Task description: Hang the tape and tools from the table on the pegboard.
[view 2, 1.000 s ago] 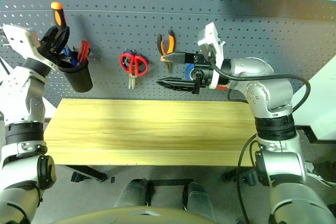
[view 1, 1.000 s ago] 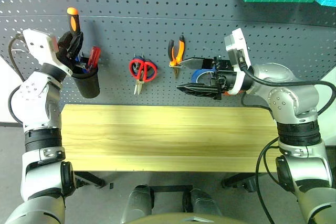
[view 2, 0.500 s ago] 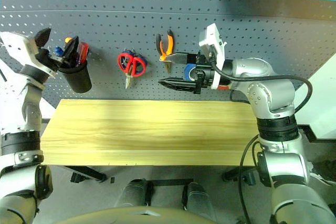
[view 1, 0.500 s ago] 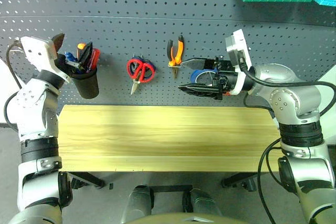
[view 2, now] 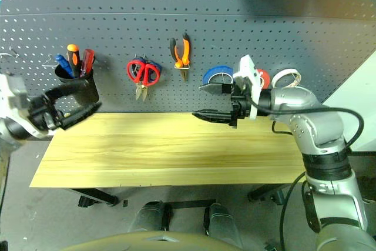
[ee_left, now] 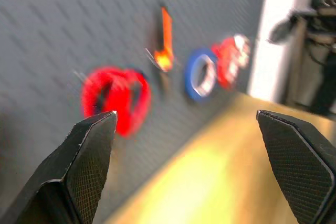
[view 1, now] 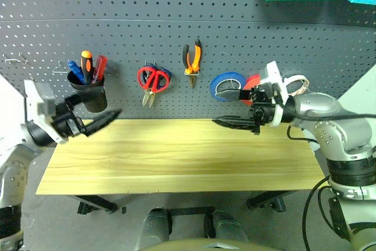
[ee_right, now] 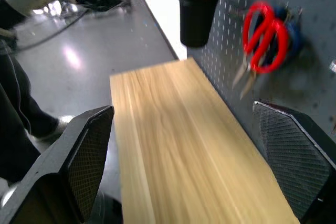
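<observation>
Both grippers gape wide and hold nothing: the left gripper (view 1: 94, 120) over the worktop's (view 1: 176, 163) left end, the right gripper (view 1: 230, 109) near its back edge. On the pegboard (view 1: 176, 33) hang red scissors (view 1: 151, 79), pliers (view 1: 192, 60) and red tape (view 1: 254, 82); the orange screwdriver (view 1: 87, 66) stands in the black cup (view 1: 89, 95).

No legible text, label, brand, number or sign on the pegboard (view 1: 176, 4) or anything near it.
</observation>
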